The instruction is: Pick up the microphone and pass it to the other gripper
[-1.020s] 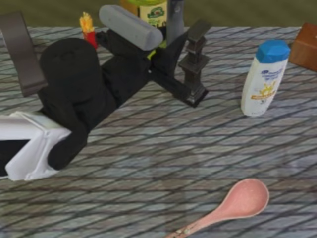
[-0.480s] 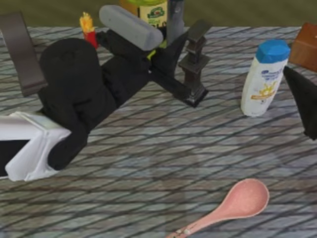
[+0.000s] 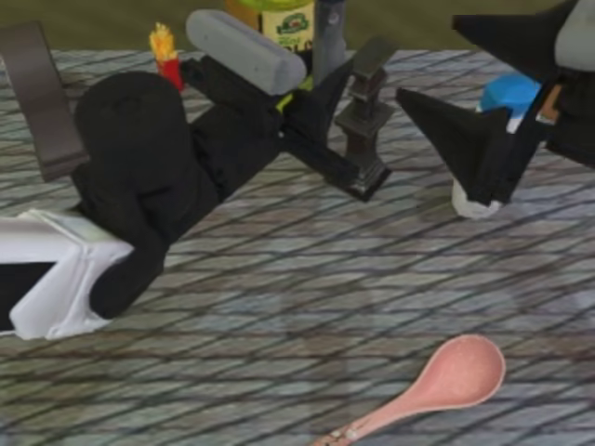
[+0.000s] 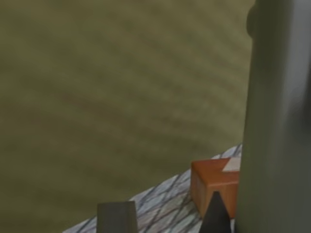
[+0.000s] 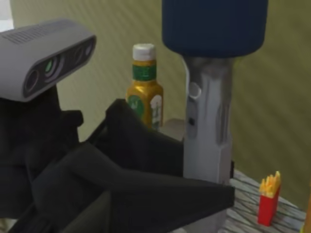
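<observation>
The left claw (image 3: 321, 111) was clamped on the microphone (image 5: 210, 92), holding it upright above the far edge of the tabletop (image 3: 279, 279), just beside the black statuette (image 3: 364, 125). In the right wrist view the mic's dark navy head sat on top and its grey handle ran down between the left claw's black fingers (image 5: 146, 194). From above, only the grey handle (image 3: 329, 37) showed, rising past the statuette's far side.

The right claw (image 3: 456, 79) hung in the air on the other side of the statuette from the microphone, its two pointed fingers spread well apart and aimed toward the mic — not touching it. One finger (image 3: 446, 135) lay across the shampoo bottle (image 3: 507, 98), hiding most of it; the bottle stood well to the right of the statuette.

Behind the statuette stood a yellow sauce bottle (image 3: 274, 19), and a small carton of fries (image 3: 165, 54) stood farther left. A pink spoon (image 3: 437, 381) lay on the tabletop at the near edge, well clear of the statuette. The left wrist view showed an orange-brown box (image 4: 214, 184) at the tabletop's edge — near a dark finger tip.
</observation>
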`<action>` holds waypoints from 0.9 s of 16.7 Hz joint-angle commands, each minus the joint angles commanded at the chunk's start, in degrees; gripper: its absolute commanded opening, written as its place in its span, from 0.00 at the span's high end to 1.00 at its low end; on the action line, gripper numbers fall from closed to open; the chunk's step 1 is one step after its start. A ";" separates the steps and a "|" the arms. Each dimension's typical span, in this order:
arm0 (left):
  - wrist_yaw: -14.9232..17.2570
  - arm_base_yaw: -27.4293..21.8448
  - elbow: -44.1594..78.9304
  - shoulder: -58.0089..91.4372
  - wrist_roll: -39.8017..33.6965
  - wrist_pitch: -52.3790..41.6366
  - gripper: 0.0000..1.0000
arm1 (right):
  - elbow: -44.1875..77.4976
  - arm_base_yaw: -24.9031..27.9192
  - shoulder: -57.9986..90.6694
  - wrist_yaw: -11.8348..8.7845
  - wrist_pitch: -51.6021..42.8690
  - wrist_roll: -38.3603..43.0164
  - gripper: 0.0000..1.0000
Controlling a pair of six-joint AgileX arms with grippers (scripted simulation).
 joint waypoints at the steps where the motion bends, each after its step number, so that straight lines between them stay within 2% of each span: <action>1: 0.00 0.00 0.00 0.00 0.00 0.00 1.00 | 1.03 0.46 1.57 -0.87 0.94 -0.01 0.00; 3: 0.00 0.00 0.00 0.00 0.00 0.00 1.00 | 2.02 0.89 2.97 -1.68 1.83 -0.03 0.00; 9: 0.00 0.00 0.00 0.00 0.00 0.00 1.00 | 2.73 1.26 3.72 -1.09 1.78 -0.07 0.00; 11: 0.00 0.00 0.00 0.00 0.00 0.00 1.00 | 5.96 3.12 7.03 0.58 1.93 -0.15 0.00; 15: 0.00 0.00 0.00 0.00 0.00 0.00 1.00 | 15.02 8.16 16.45 5.80 1.99 -0.39 0.00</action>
